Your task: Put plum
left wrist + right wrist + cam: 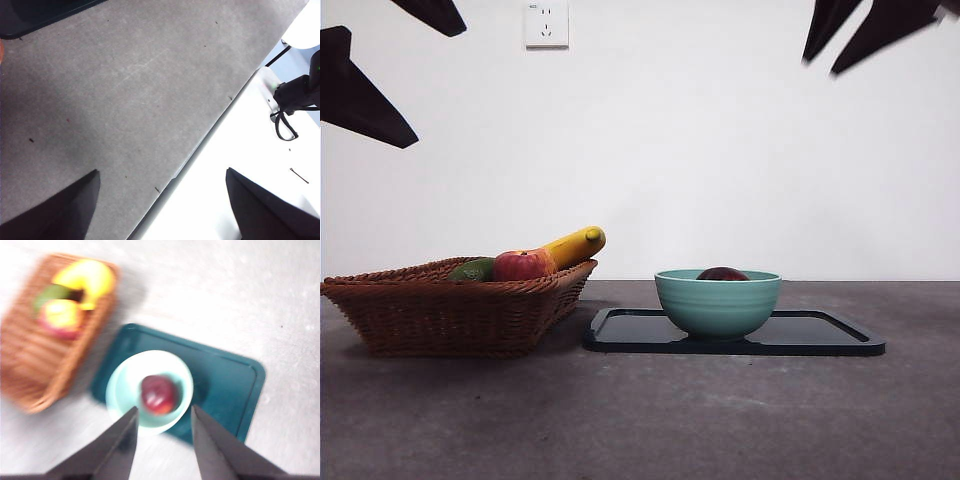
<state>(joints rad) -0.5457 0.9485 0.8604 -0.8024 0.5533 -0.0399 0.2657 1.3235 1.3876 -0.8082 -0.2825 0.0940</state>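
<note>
Plum [159, 394] in bowl [717, 300], below open right end effector [162, 429].

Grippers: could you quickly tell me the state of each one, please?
Left gripper: open, holding nothing, above the table.
Right gripper: open, empty, above the plum in the bowl.

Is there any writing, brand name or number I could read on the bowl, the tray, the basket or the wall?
No readable text in any view.
The wall socket has a tiny dark mark at its top corner, too small to read.
The bowl, tray and basket show no label or print.
</note>
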